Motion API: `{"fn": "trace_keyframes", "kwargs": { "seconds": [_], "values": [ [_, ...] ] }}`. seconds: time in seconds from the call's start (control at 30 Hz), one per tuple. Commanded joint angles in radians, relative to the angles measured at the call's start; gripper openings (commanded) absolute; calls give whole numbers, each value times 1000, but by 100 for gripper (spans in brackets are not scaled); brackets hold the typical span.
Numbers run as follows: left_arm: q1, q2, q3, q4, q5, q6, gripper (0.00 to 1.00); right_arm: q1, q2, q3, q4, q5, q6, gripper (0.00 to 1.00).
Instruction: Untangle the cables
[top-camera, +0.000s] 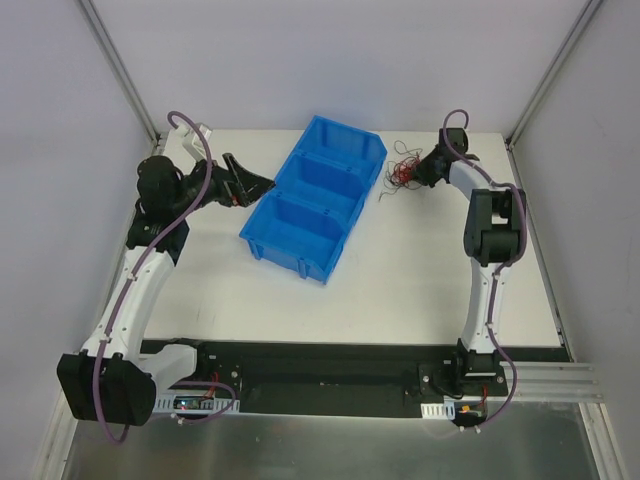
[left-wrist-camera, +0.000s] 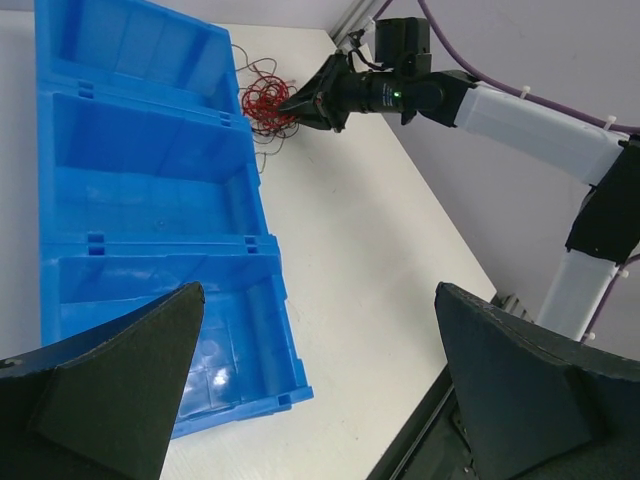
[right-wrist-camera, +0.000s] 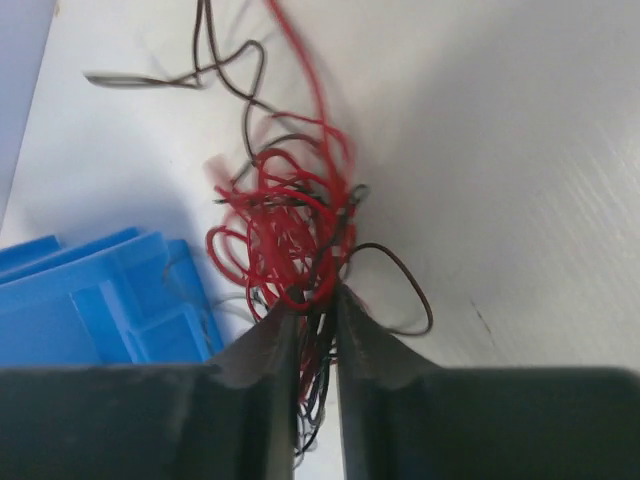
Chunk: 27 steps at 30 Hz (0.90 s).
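Observation:
The cables are a fist-sized tangle of thin red and black wires on the white table, at the far right beside the blue bin. They also show in the left wrist view and the right wrist view. My right gripper is at the tangle, its jaws nearly shut with red and black strands pinched between the fingertips. My left gripper is open and empty, held above the table left of the bin, far from the cables. Its wide-apart fingers frame the bin's near end.
A blue three-compartment bin lies diagonally in the middle of the table, all compartments empty. The table's black front rail runs along the near edge. Frame posts stand at both far corners.

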<state>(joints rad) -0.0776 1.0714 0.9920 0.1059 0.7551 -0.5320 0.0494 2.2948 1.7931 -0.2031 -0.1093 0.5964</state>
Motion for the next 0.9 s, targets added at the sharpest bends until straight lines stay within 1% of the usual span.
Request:
{"fn": "trace_keyframes", "kwargs": {
  "seconds": [0.0, 0.03, 0.07, 0.2, 0.33, 0.4, 0.47, 0.53, 0.6, 0.67, 0.7, 0.77, 0.8, 0.87],
  "values": [
    [6, 30, 10, 74, 44, -25, 99, 4, -115, -48, -100, -30, -70, 10],
    [6, 42, 13, 74, 55, -31, 98, 4, -173, -131, -91, -38, -81, 3],
    [4, 50, 16, 74, 62, -36, 98, 4, -229, -211, -70, -44, -90, 1],
    [-19, 59, 13, 74, 59, -19, 97, 18, -498, -587, 14, -72, -107, 1],
    [-54, 88, 23, 75, 90, -39, 95, 55, -742, -898, 53, -82, -156, 1],
    [-83, 108, 25, 80, 110, -43, 93, 70, -886, -1038, 73, -108, -182, 4],
    [-129, 120, 30, 80, 125, -40, 91, 82, -989, -1182, 91, -141, -208, 10],
    [-190, 133, 37, 71, 136, -26, 90, 86, -1078, -1268, 90, -177, -230, 16],
    [-261, 148, 48, 46, 138, 3, 89, 86, -1159, -1327, 74, -219, -253, 26],
    [-333, 159, 66, 5, 125, 53, 89, 87, -1250, -1354, 24, -227, -274, 37],
    [-371, 163, 72, -21, 109, 90, 91, 89, -1300, -1357, -2, -222, -288, 44],
    [-448, 170, 89, -98, 47, 173, 91, 87, -1394, -1348, -91, -185, -313, 56],
    [-490, 174, 97, -136, 6, 208, 91, 87, -1438, -1335, -132, -153, -323, 60],
    [-577, 197, 114, -195, -55, 272, 90, 87, -1511, -1312, -211, -89, -334, 64]
  ]
}}
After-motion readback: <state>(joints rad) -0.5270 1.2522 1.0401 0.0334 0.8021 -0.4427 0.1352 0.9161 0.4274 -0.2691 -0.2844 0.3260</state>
